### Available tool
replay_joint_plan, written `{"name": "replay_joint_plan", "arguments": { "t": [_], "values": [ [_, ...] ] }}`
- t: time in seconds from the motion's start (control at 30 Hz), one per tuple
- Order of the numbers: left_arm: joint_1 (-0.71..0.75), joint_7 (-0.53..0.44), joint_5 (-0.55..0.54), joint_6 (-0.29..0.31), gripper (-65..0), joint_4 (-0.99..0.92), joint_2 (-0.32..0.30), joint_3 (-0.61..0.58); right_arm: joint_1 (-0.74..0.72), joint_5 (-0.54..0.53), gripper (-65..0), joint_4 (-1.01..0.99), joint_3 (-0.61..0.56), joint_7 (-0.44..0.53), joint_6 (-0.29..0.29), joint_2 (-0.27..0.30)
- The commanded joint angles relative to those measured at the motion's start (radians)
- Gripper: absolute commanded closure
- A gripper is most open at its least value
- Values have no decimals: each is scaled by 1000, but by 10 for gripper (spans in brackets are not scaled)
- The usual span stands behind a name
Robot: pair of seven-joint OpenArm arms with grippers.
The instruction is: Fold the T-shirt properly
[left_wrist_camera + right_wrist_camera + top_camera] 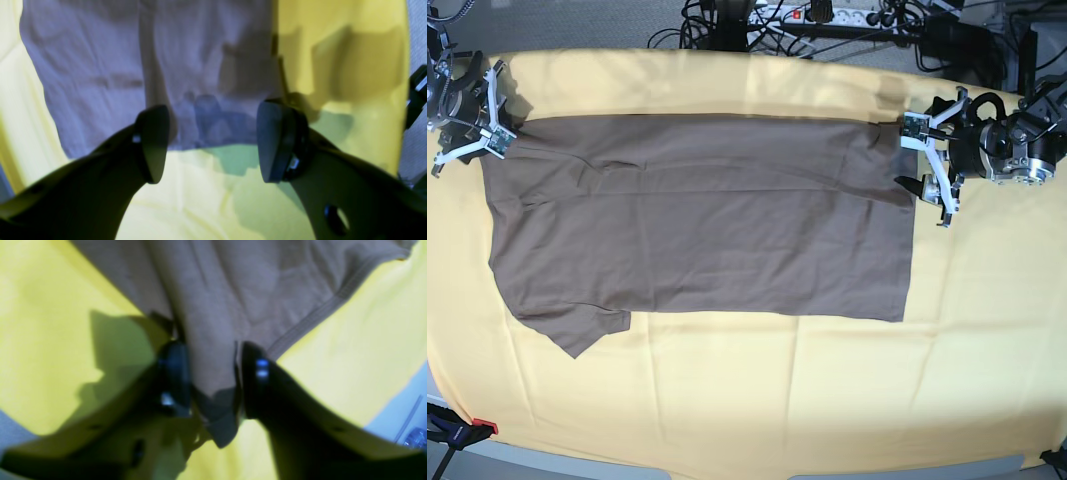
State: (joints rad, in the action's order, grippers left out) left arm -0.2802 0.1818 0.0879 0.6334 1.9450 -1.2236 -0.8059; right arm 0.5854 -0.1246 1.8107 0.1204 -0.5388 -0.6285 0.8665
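right claw (213, 380) pinching T-shirt (707, 215) corner | left claw (211, 143) spread

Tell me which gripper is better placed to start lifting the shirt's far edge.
Right. The right gripper already has a corner of the T-shirt between its jaws, which look partly closed on it. The left gripper stands wide open at the opposite far corner, with the shirt's edge between its jaws but not gripped.
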Motion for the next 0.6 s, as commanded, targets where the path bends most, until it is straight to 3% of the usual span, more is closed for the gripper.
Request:
{"name": "replay_joint_plan", "arguments": {
  "t": [0.0, 0.07, 0.17, 0.23, 0.4, 0.53, 0.57],
  "values": [
    [-16, -10, -21, 8, -412, 10, -16, 10, 2, 27, -113, -3, 5, -30, 12, 17],
    [-16, -9, -66, 65, -411, 10, -12, 10, 2, 26, -14, -3, 5, -35, 13, 17],
    [4, -9, -94, 65, -409, 10, -12, 10, 2, 11, 0, -3, 5, -49, 19, 17],
    [32, -9, -93, 65, -409, 10, -12, 10, 2, -16, -48, -3, 5, -57, 19, 17],
    [103, -9, -34, 65, -410, 10, -1, 10, 2, -39, -295, -3, 5, -60, 24, 17],
    [137, -8, 48, 65, -410, 10, 6, 10, 2, -39, -314, -3, 5, -60, 47, 17],
    [138, -8, 67, 35, -409, 10, 10, 10, 2, -39, -314, -3, 5, -60, 49, 17]
  ]
}}
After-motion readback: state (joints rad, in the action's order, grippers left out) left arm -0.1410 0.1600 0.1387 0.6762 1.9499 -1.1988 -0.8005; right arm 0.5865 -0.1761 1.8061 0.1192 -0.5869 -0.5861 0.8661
